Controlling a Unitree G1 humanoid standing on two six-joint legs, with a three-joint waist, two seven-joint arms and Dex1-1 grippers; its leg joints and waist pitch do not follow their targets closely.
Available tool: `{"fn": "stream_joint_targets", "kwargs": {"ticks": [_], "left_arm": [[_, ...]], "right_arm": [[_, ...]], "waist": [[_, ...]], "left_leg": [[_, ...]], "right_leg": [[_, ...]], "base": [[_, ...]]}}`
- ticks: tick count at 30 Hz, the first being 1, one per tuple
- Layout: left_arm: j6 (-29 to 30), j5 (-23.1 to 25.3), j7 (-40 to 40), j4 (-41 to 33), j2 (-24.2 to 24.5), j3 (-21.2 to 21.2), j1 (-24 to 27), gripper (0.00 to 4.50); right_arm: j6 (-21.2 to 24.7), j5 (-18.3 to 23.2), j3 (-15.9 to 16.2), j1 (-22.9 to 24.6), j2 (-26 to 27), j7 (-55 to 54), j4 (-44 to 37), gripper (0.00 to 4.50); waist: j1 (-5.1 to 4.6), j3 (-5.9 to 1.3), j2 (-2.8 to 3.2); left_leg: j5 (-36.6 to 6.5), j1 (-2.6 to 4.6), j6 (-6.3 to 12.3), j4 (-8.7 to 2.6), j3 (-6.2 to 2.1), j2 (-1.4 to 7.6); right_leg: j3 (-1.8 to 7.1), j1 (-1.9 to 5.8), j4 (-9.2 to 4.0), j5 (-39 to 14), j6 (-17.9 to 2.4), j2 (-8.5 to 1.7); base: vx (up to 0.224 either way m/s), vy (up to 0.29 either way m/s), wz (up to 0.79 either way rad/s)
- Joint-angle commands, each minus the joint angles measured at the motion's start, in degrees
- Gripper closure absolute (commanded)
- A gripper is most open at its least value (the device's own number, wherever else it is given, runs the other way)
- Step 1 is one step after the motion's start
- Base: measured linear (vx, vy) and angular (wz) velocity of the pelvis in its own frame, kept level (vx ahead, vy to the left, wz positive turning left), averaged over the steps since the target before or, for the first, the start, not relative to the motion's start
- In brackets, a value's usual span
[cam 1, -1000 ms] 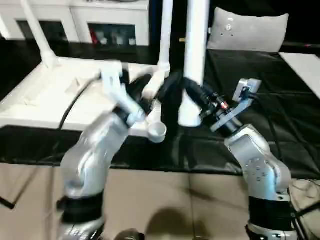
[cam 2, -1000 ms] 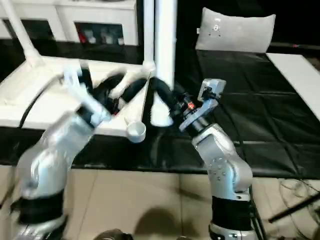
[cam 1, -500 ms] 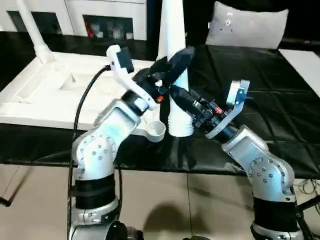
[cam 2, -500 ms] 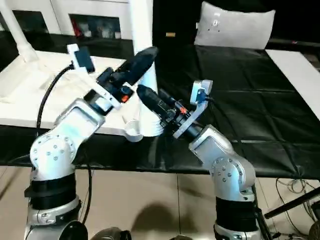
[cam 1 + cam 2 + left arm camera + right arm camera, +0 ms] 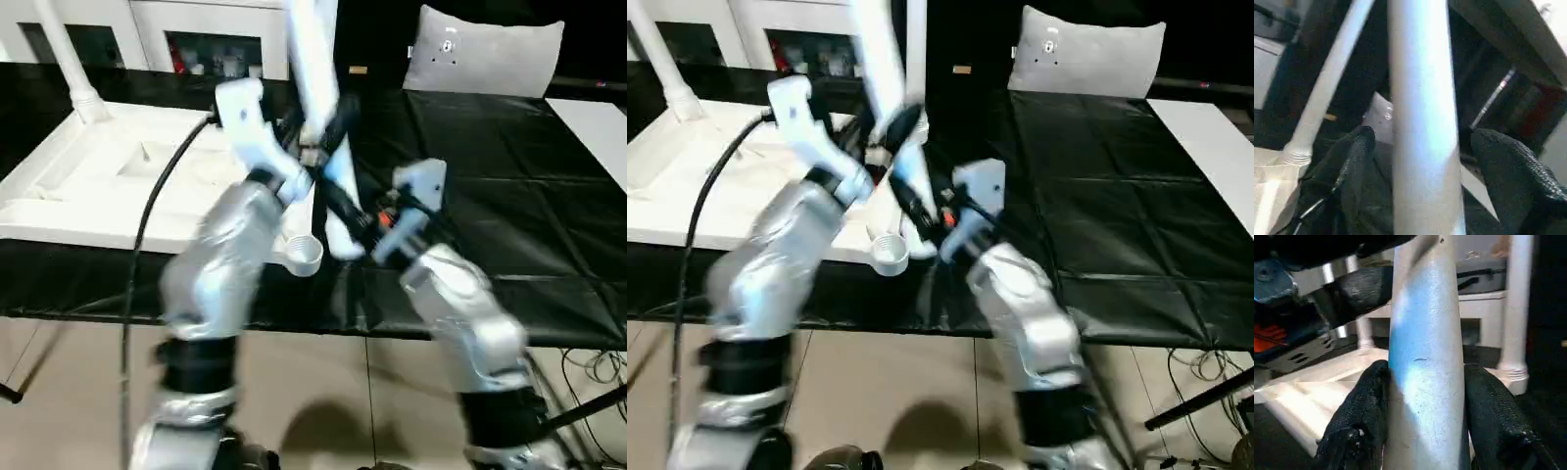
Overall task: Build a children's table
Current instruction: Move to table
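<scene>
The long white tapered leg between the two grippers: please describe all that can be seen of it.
The long white tapered leg is round, smooth and looks like plastic. It stands tilted over the near corner of the upturned white table top, beside an empty round corner socket. The right gripper clamps its lower part; the left gripper's fingers flank it higher up.

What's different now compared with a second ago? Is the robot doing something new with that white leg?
The loose leg has tipped from upright, its top now leaning toward the robot's left. The left gripper has moved up beside it, its fingers straddling the shaft with gaps either side. The right gripper has kept its grip lower down. The upside-down tabletop, its empty near corner socket and the fitted legs stayed put.
</scene>
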Motion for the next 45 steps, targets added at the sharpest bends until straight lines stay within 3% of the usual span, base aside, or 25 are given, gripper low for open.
{"fn": "stream_joint_targets", "kwargs": {"ticks": [1,8,12,18,23,30,31,32,34,38,43,44,45], "left_arm": [[-1.4,1.0,0.8,1.6,-1.6,-0.2,0.0,1.37],[-1.9,-0.1,0.7,2.6,-3.8,-0.4,0.5,1.82],[-1.5,-0.9,0.5,3.0,-3.8,-0.3,0.6,2.13],[-2.4,-1.1,0.6,3.4,-3.7,-0.6,0.8,2.59],[-3.0,-1.1,1.0,3.6,-3.4,-0.2,0.8,2.64],[-3.5,-0.5,1.4,3.8,-2.7,-0.7,0.8,2.64],[-3.6,0.0,1.5,3.9,-2.4,-1.0,0.8,2.64],[-3.6,0.6,1.4,4.1,-1.7,-1.2,0.7,2.64],[-3.9,1.6,1.1,5.0,-0.1,-1.1,0.2,2.64],[-4.6,0.9,0.9,6.4,1.6,1.3,-0.8,2.65],[-3.7,-0.1,-1.5,6.9,3.5,2.4,-0.9,2.65],[-3.3,-1.0,-2.8,7.2,4.1,3.0,-0.9,2.65],[-3.2,-1.5,-3.7,7.3,4.6,3.3,-0.9,2.65]], "right_arm": [[-3.1,-2.1,0.6,-0.3,0.7,-0.5,0.9,2.64],[-7.8,-5.2,3.3,0.0,1.2,-0.7,3.2,2.64],[-8.5,-5.7,3.6,-0.1,1.0,-0.2,3.6,2.64],[-10.3,-7.1,4.0,-0.2,0.8,-0.2,4.9,2.64],[-10.7,-7.6,4.0,-0.2,0.7,-0.4,5.4,2.64],[-10.5,-8.4,3.7,-0.4,0.9,-1.0,6.3,2.64],[-9.9,-7.9,3.4,-0.4,0.9,-0.8,6.6,2.08],[-9.8,-7.5,3.1,-0.6,0.7,-0.5,6.8,1.94],[-7.7,-2.9,2.3,-0.4,0.7,3.7,6.0,1.92],[-6.9,-2.6,2.1,0.4,-2.3,6.5,4.2,1.54],[-3.6,4.3,-2.5,1.2,-5.0,10.3,1.8,1.12],[-1.7,7.9,-5.8,1.0,-5.9,10.8,1.4,1.06],[-0.5,9.8,-7.9,0.6,-6.5,10.5,1.5,1.06]], "waist": [[-0.11,-4.07,-0.01],[-0.05,-4.22,0.06],[-0.05,-4.12,0.07],[-0.04,-4.14,-0.13],[-0.01,-4.21,-0.09],[-0.01,-4.27,-0.14],[-0.01,-4.26,-0.17],[-0.03,-4.27,-0.14],[-0.03,-4.28,-0.20],[0.04,-4.30,-0.37],[0.07,-4.12,-0.45],[0.04,-4.16,-0.73],[0.16,-4.19,-0.60]], "left_leg": [[-10.7,1.99,-3.18,-5.90,-3.90,8.38],[-7.8,2.04,-0.22,-5.57,-3.79,8.53],[-10.3,2.25,-0.58,-5.73,-3.70,8.59],[-10.3,2.10,-0.86,-5.73,-3.70,8.53],[-8.8,2.08,0.29,-5.55,-3.68,8.54],[-8.8,2.17,0.53,-5.51,-3.66,8.57],[-8.8,2.16,0.65,-5.49,-3.63,8.55],[-8.5,2.16,0.85,-5.46,-3.64,8.56],[-8.8,2.18,1.56,-5.36,-3.64,8.56],[-8.7,2.15,1.16,-5.40,-3.58,8.50],[-10.8,2.25,1.04,-5.59,-3.72,8.64],[-11.2,2.41,0.82,-5.55,-3.64,8.62],[-11.1,2.41,0.78,-5.52,-3.65,8.63]], "right_leg": [[3.66,2.30,-2.92,1.4,-13.1,-5.99],[3.53,2.47,-2.48,5.0,-14.7,-5.89],[3.53,2.27,-2.68,2.6,-14.9,-5.74],[3.59,2.42,-2.65,2.7,-14.6,-5.88],[3.56,2.44,-2.55,3.5,-14.9,-5.84],[3.51,2.43,-2.49,3.7,-15.1,-5.79],[3.53,2.45,-2.52,3.6,-15.1,-5.83],[3.52,2.47,-2.50,3.8,-15.0,-5.80],[3.60,2.59,-2.55,3.8,-15.1,-5.94],[3.45,2.58,-2.48,3.4,-15.2,-5.87],[3.46,2.49,-2.76,0.2,-14.5,-5.93],[3.48,2.43,-2.88,-0.3,-14.8,-5.98],[3.50,2.42,-2.78,-0.4,-15.0,-6.09]], "base": [[0.000,0.000,0.00],[0.000,0.000,0.00],[0.000,0.000,0.00],[0.000,0.000,0.00],[0.000,0.000,0.00],[0.000,0.000,0.00],[0.000,0.000,0.00],[0.000,0.000,0.00],[0.000,0.000,0.00],[0.000,0.000,0.00],[0.000,0.000,0.00],[0.000,0.000,0.00],[0.000,0.000,0.00]]}}
